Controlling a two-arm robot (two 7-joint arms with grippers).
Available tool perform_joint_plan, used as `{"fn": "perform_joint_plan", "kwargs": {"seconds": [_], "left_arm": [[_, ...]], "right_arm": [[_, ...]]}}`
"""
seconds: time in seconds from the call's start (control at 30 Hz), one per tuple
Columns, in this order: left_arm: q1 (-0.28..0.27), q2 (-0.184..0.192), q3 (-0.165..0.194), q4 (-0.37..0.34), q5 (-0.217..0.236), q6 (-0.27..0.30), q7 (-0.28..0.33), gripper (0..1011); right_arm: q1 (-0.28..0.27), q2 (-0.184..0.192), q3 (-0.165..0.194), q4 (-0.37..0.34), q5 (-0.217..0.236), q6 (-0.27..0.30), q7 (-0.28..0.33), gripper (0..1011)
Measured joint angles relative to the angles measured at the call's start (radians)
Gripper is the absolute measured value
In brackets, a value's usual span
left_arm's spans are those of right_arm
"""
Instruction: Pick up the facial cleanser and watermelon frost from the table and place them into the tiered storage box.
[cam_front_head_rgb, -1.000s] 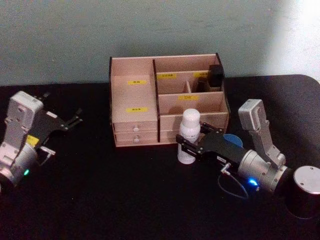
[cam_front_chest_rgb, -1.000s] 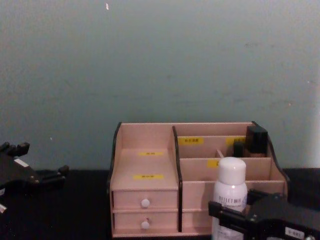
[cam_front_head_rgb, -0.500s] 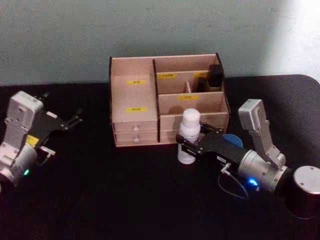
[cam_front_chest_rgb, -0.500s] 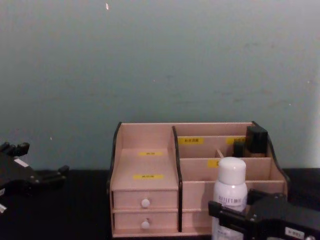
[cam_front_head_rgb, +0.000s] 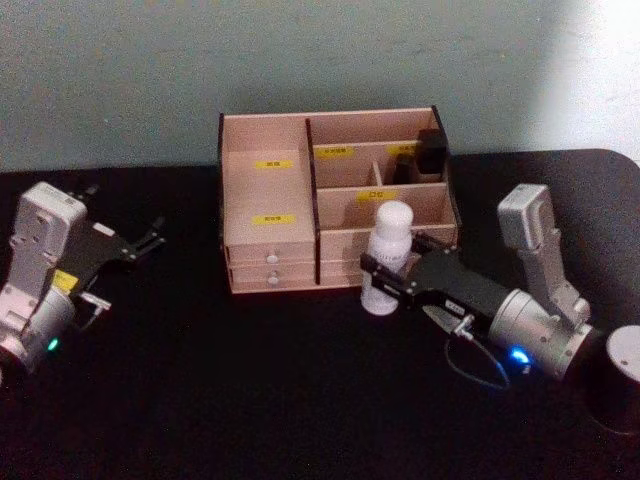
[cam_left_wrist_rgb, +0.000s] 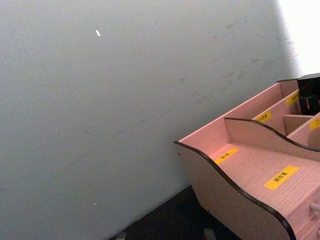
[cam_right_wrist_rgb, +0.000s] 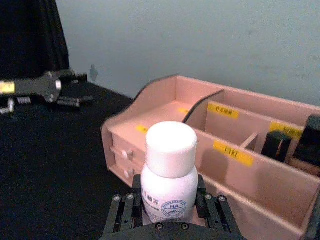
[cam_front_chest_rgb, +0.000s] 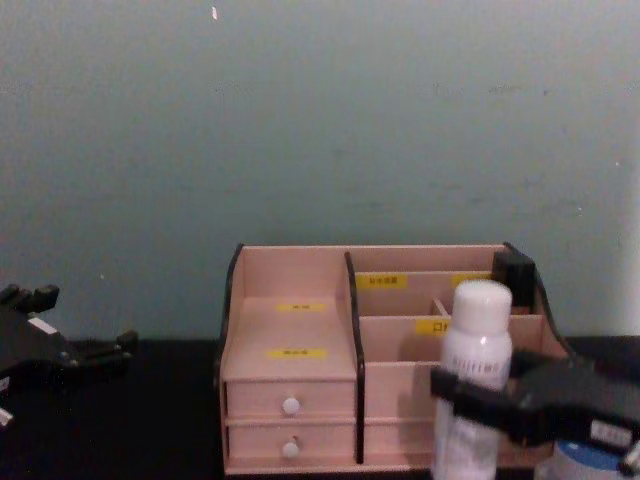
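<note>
The right gripper (cam_front_head_rgb: 386, 281) is clamped on the white bottle (cam_front_head_rgb: 389, 240) with the box (cam_front_head_rgb: 265, 190) just beyond it, so neither item is stored yet; the blue-lidded jar (cam_front_chest_rgb: 590, 460) waits close beside this gripper, and the left gripper (cam_front_head_rgb: 140, 243) rests far aside, jaws apart.

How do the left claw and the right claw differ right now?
The right claw is shut on the facial cleanser; the left claw is open and empty. The right claw is at the front of the tiered storage box; the left claw sits well off to its left. Both are black.
</note>
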Motion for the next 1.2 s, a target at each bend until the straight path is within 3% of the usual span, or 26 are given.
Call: {"fn": "perform_joint_plan", "kwargs": {"seconds": [0.3, 0.5, 0.8, 1.2], "left_arm": [[0.000, 0.000, 0.000, 0.000, 0.000, 0.000, 0.000, 1001], [0.000, 0.000, 0.000, 0.000, 0.000, 0.000, 0.000, 1001], [0.000, 0.000, 0.000, 0.000, 0.000, 0.000, 0.000, 1001], [0.000, 0.000, 0.000, 0.000, 0.000, 0.000, 0.000, 1001]], "right_arm": [[-0.007, 0.025, 0.052, -0.102, 0.069, 0.025, -0.008, 600], [0.021, 0.019, 0.066, -0.115, 0.080, 0.026, -0.033, 600], [0.100, -0.013, 0.073, -0.068, 0.064, 0.005, -0.065, 600], [0.213, -0.064, 0.052, 0.066, 0.029, -0.014, -0.061, 600]]}}
